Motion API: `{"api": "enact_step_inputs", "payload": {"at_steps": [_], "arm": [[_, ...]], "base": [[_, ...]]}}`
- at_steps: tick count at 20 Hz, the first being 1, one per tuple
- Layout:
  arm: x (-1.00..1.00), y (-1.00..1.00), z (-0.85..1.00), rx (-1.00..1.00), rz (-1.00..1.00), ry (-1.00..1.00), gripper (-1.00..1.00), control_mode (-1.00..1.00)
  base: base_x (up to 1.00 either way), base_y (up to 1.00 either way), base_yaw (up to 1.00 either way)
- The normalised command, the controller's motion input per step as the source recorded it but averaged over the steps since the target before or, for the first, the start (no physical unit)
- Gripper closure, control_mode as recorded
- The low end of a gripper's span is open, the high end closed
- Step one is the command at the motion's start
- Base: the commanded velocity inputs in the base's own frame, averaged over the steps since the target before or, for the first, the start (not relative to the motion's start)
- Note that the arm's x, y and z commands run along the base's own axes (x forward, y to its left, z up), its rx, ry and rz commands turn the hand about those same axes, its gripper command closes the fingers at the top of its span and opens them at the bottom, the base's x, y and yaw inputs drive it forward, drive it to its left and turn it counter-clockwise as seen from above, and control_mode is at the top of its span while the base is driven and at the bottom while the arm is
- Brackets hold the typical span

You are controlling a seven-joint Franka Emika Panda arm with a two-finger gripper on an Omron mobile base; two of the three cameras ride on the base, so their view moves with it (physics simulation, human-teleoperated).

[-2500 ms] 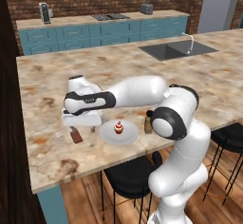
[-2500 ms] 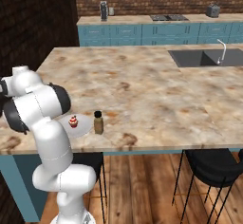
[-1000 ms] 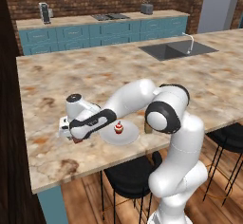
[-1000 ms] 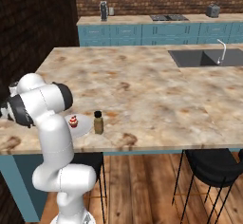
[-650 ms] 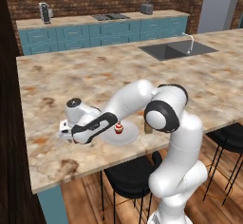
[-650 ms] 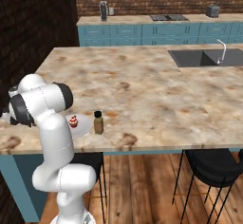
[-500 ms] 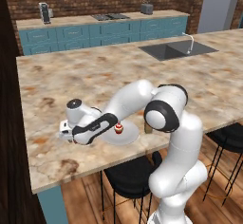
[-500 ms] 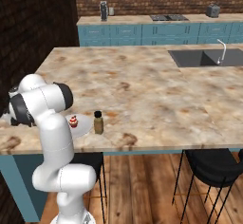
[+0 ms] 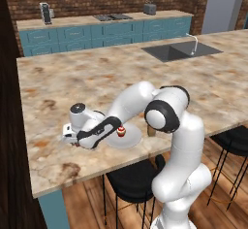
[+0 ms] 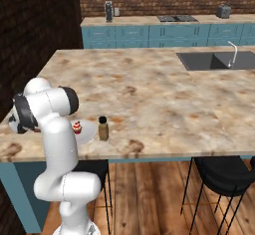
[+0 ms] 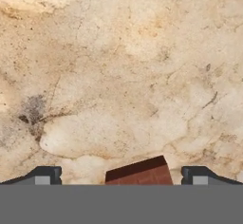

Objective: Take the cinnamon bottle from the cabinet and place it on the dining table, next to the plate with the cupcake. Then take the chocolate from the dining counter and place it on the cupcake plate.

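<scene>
My gripper point(image 11: 121, 176) is open and low over the dining table point(image 9: 97, 77), just left of the plate point(image 9: 131, 138). The chocolate point(image 11: 140, 172), a dark brown bar, lies flat on the marble between the two fingertips point(image 11: 45, 175), with a gap on either side. From the left base camera my hand hides most of the bar, and the gripper point(image 9: 71, 140) sits right above it. The cupcake point(image 9: 121, 132) stands on the pale plate point(image 10: 88, 130). The cinnamon bottle point(image 10: 103, 128) stands upright on the table just right of that plate.
A sink point(image 9: 177, 51) with a faucet is set into the far right of the island. Black stools point(image 10: 219, 176) stand under its near edge. The table edge runs close below my hand. A blue counter point(image 10: 149, 30) with appliances lines the back wall.
Since 2.5 s ago my hand has come down from above the table to just over the chocolate. In the last second it sank only slightly. The jaws stayed open.
</scene>
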Motion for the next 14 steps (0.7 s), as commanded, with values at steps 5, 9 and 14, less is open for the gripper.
{"api": "enact_step_inputs", "payload": {"at_steps": [5,9,14], "arm": [[0.08,0.0,-0.14,0.0,0.02,-0.05,-1.0,-1.0],[0.14,0.0,-0.09,0.0,0.02,-0.05,-1.0,-1.0],[0.24,0.0,-0.13,0.0,0.02,-0.05,-1.0,-1.0]], "base": [[0.0,0.0,0.0],[0.0,0.0,0.0],[0.0,0.0,0.0]]}}
